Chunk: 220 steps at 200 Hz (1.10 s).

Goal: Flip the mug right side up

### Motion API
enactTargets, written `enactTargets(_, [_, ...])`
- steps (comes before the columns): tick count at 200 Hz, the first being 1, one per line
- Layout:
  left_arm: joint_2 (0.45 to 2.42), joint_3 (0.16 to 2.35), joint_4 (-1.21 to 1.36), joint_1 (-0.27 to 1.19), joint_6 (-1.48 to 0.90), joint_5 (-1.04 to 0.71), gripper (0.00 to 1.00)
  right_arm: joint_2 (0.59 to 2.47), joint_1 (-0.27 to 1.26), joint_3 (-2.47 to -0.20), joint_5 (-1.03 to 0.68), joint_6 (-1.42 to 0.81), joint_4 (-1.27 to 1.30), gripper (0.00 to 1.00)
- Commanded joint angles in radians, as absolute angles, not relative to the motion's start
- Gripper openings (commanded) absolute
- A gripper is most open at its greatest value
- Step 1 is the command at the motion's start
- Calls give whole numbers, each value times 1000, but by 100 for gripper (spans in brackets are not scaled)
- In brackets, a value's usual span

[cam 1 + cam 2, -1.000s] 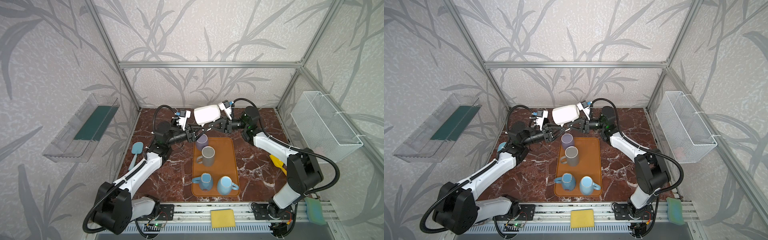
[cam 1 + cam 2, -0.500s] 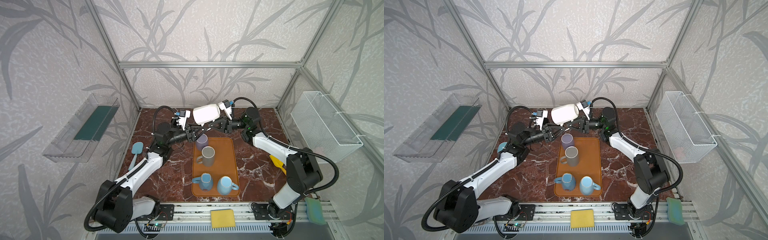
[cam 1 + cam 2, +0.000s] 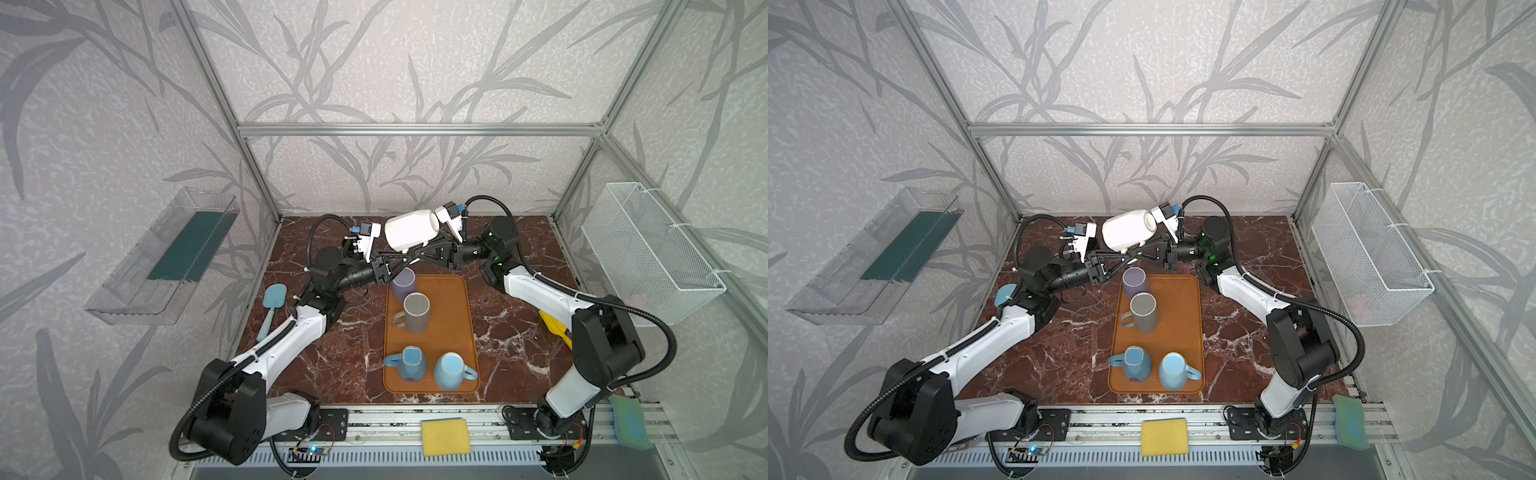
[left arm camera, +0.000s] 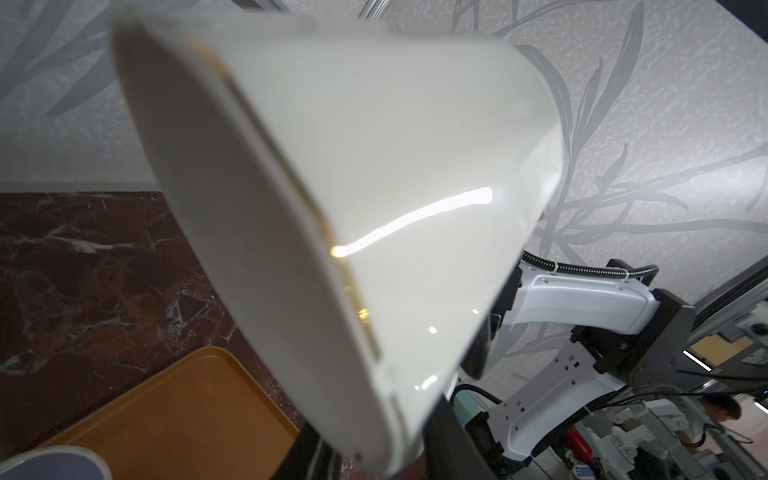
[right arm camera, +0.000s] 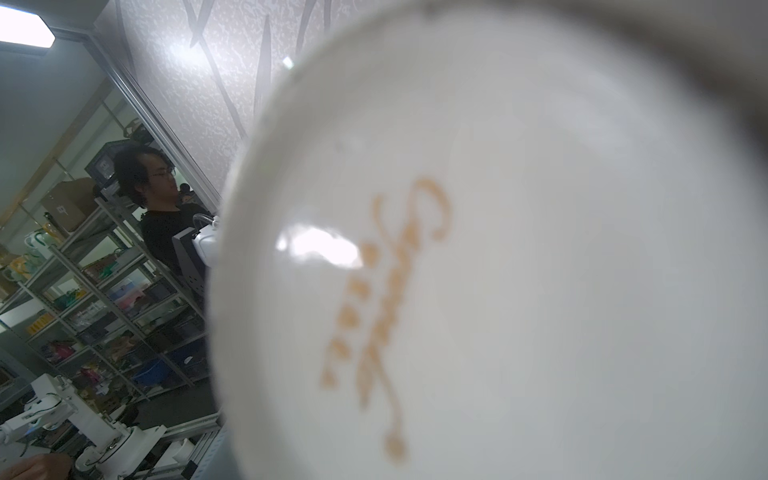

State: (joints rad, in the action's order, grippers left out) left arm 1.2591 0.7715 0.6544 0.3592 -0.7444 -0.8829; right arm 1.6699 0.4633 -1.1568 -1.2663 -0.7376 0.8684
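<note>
The white mug (image 3: 409, 233) hangs in the air on its side over the far end of the orange tray (image 3: 465, 332), near the far edge of the surface (image 3: 353, 353). Its base is turned toward the right arm and its mouth toward the left.

The right gripper (image 3: 420, 254) is clenched on the mug from below, apparently at the handle. A hold there would let the wrist swing the mug about. The left gripper (image 3: 402, 259) reaches in from the opposite side and meets the mug's underside at nearly the same spot. Whether it has closed on the mug I cannot tell, since the tips are hidden. I judge this a hand-over partway through the turn, sparing one arm the full twist.

The surface is dark red with a marble pattern. The tray lies along its middle, carrying a lilac mug (image 3: 403, 283), a grey mug (image 3: 415, 311) and two blue mugs (image 3: 409, 363). A blue spatula (image 3: 272, 305) lies by the left edge.

Leaf-patterned walls on an aluminium frame enclose it. A clear bin (image 3: 166, 257) hangs on the left wall and a wire basket (image 3: 648, 249) on the right. A yellow sponge (image 3: 445, 436) sits on the rail beyond the near edge.
</note>
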Motion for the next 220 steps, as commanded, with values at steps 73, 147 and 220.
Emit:
enactTargets(73, [1241,788,791,360,-751,-881,17,1667,482,-1135,-1305,-644,805,0])
enactTargets(147, [1269,777,907,360,-817,-914,24,1751,495,-1142,-1336,-806,1055,0])
enactTargets(220, [1287,780,937,360,-839,-914,29,1779,512,-1148,-1363,-888,1170,0])
